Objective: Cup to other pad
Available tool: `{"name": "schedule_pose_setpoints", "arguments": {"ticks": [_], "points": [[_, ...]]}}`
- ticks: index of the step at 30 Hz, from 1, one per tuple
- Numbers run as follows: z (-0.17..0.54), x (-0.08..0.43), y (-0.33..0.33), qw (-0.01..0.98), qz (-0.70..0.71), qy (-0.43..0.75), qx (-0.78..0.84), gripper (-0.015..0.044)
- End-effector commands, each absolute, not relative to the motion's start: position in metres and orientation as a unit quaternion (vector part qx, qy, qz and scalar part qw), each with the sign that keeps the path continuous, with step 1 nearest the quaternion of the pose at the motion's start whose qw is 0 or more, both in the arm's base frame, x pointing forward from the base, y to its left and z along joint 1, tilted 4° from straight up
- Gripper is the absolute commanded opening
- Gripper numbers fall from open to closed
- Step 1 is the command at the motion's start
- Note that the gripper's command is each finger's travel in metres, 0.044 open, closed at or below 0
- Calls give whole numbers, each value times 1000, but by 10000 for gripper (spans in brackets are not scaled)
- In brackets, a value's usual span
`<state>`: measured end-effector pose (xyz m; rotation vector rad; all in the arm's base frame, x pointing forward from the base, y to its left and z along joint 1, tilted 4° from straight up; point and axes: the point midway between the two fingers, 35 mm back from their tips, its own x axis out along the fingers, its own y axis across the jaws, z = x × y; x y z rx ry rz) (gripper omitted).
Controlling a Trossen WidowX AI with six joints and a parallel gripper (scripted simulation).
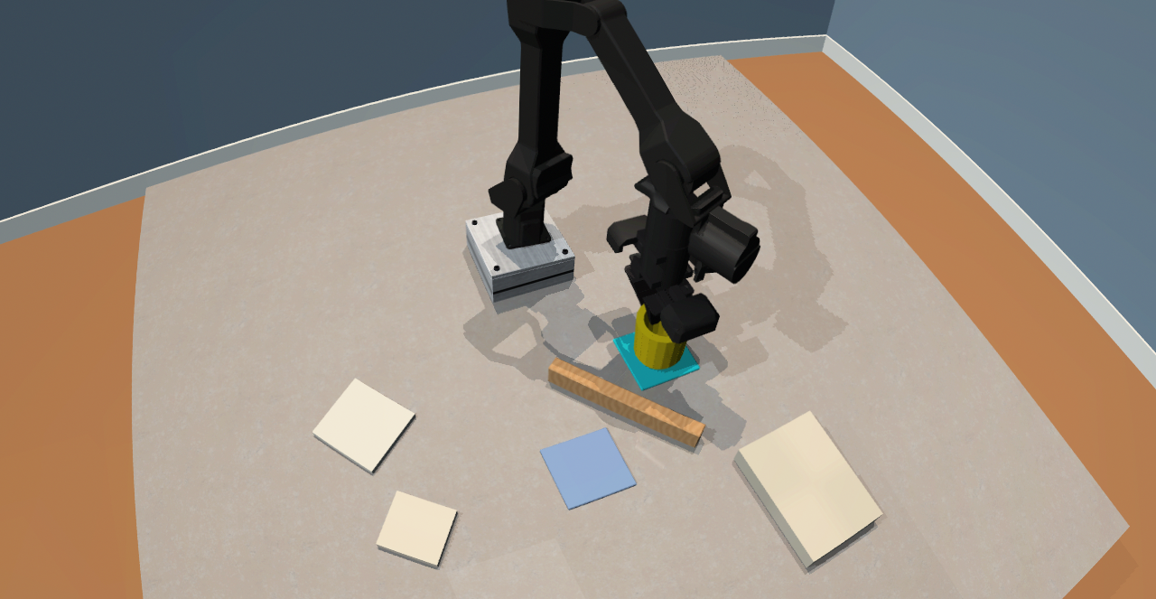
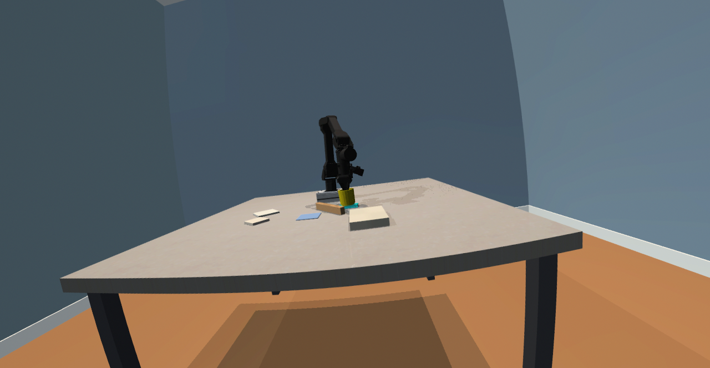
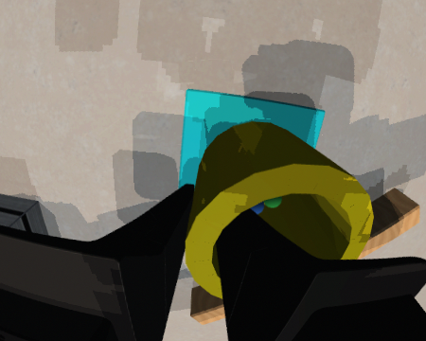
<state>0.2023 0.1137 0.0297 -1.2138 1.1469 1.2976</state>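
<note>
Room: blue-grey walls, an orange floor and a pale skirting are seen around a dark-legged table (image 2: pixel 446 236) with a mottled beige top.
Arm: a black arm (image 1: pixel 638 110) is bolted to a grey metal base block (image 1: pixel 521 259) and is bent over toward the near side of the table.
Gripper: the gripper (image 1: pixel 675 316) is closed on the cup's wall, one finger (image 3: pixel 144 272) being seen outside the rim and the other inside it in the wrist view.
Cup: the yellow ribbed cup (image 1: pixel 658 344) is held upright over the cyan pad; whether its base touches the pad cannot be told.
Marbles: a blue marble (image 3: pixel 257 208) and a green marble (image 3: pixel 274 203) are seen inside the cup, partly hidden by the inner finger.
Cyan pad: the cyan pad (image 1: pixel 647 370) is partly covered by the cup.
Blue pad: the pale blue pad (image 1: pixel 587 467) lies on the far side of the bar from the cup, well apart from it.
Wooden bar: a wooden bar (image 1: pixel 626 403) lies between the two pads, just beside the cyan one.
Cream slabs: three cream slabs (image 1: pixel 363 424) (image 1: pixel 415 528) (image 1: pixel 808 486) lie flat toward the table's near edge.
Writing: no brand, label or lettering can be read on anything.
</note>
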Motion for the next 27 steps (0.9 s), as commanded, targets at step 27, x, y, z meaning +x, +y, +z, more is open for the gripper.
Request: {"name": "schedule_pose_setpoints", "arguments": {"ticks": [27], "points": [[37, 203, 114, 491, 535, 473, -500, 146]]}}
